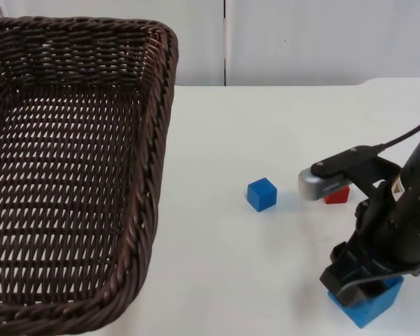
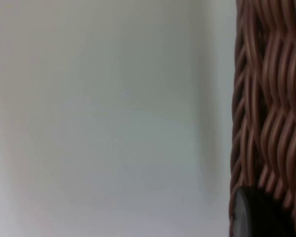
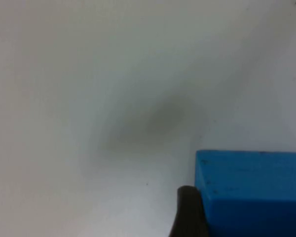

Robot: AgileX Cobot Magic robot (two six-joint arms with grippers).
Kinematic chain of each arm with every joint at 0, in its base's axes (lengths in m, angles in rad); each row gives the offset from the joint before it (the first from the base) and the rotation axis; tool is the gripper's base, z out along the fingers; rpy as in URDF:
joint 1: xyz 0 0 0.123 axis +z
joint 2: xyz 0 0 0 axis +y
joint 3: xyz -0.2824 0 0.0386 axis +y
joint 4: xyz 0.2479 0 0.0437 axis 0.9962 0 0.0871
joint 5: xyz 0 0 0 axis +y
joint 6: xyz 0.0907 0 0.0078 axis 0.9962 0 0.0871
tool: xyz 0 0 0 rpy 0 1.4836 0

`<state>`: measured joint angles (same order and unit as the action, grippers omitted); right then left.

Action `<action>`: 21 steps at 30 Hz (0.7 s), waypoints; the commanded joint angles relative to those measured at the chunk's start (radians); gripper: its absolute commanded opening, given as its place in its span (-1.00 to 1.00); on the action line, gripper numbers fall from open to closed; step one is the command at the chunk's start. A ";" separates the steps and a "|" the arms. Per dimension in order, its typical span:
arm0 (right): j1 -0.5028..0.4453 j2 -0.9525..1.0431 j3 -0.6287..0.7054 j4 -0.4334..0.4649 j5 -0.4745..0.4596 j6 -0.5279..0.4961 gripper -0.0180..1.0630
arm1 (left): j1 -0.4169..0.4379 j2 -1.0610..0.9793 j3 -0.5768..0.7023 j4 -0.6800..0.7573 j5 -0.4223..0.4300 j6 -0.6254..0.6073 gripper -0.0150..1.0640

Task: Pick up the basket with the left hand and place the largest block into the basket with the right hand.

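**Basket raised at the left, right hand down on the large blue block**

A large, dark brown wicker basket (image 1: 70, 175) takes up the left side of the top view, close to the camera and looming over the white desk (image 1: 266, 126). Its woven rim curves down its right side, and nothing lies inside it. The left wrist view shows the basket's woven wall (image 2: 269, 98) close up, with one black fingertip (image 2: 254, 215) of the left hand against the weave; whether that hand is clenched on the basket cannot be told.

Right of the basket, near the middle of the desk, a small blue block (image 1: 262, 194) sits alone. Further right, a small red block (image 1: 337, 195) is partly hidden behind the right arm.

At the far right, near the front edge, the right hand (image 1: 365, 280) is lowered onto the largest block (image 1: 367, 306), which is blue and rests on the desk. The hand's black fingers straddle the block's top. In the right wrist view, one fingertip (image 3: 187, 212) stands just beside the block's side (image 3: 251, 192). Whether the fingers are pressing the block or loose around it cannot be told.
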<state>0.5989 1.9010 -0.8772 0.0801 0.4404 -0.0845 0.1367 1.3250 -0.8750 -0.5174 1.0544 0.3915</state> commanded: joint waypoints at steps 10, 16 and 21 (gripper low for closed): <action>0.007 -0.154 0.001 -0.007 0.085 -0.018 -0.97 | 0.002 -0.010 -0.008 -0.023 0.002 0.004 -0.98; 0.007 -0.326 0.001 -0.026 0.181 -0.018 -0.97 | 0.002 -0.010 -0.008 -0.023 0.004 0.004 -0.98; 0.007 -0.499 0.001 -0.026 0.243 -0.018 -0.97 | 0.002 -0.010 -0.008 -0.023 0.004 0.004 -0.98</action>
<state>0.5989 1.4643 -0.8749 0.0597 0.6547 -0.0960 0.1367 1.3250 -0.8750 -0.5174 1.0544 0.3915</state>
